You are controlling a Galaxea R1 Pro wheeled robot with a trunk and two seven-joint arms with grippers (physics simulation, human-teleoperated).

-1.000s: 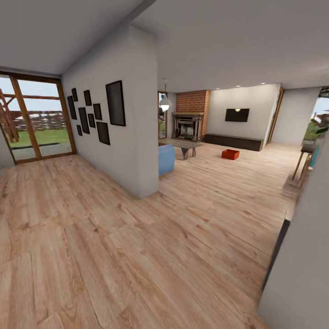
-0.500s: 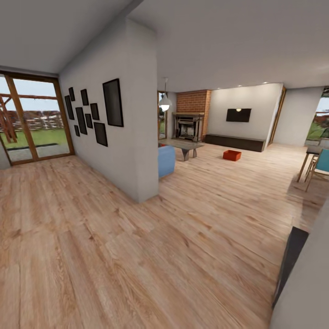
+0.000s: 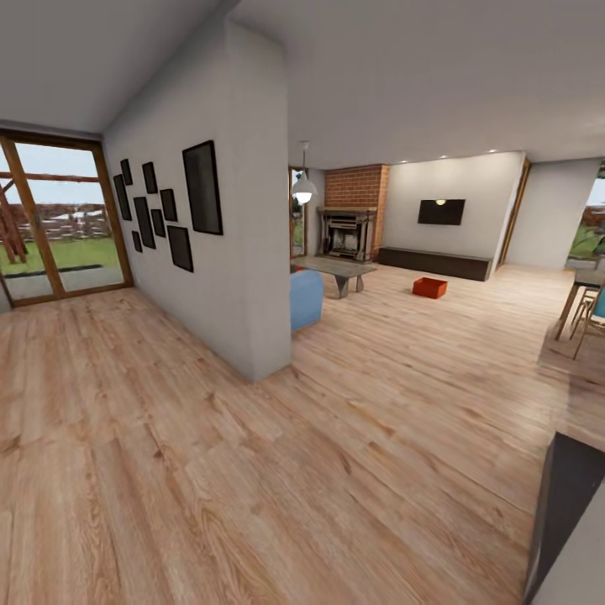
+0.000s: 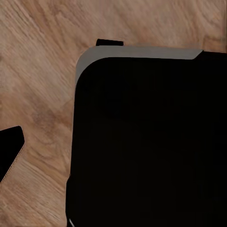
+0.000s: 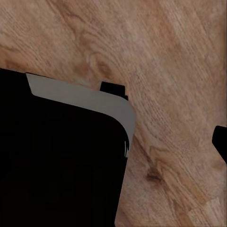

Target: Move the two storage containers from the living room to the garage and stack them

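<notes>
One orange-red storage container (image 3: 429, 287) sits on the light wood planks of the living room (image 3: 395, 336), far ahead, in front of the long dark low cabinet (image 3: 433, 262). I am several metres from it. The garage and its floor are out of view. In the left wrist view a dark fingertip (image 4: 10, 150) hangs over wood planks beside my black base (image 4: 146, 142). The right wrist view likewise has a dark fingertip (image 5: 220, 141) at the frame edge and my base (image 5: 61, 161). Neither wrist view reveals how the jaws stand.
A white partition wall (image 3: 244, 252) with black picture frames stands ahead on the left, a blue sofa (image 3: 306, 298) behind its corner. Beyond are a coffee table (image 3: 336, 270) and brick fireplace (image 3: 344, 233). Chairs (image 3: 588, 311) and a dark panel (image 3: 567, 504) are at the right.
The whole view has shifted: the camera moved forward and leftward, so the near grey wall at the right has slid almost out of frame. The container has not moved.
</notes>
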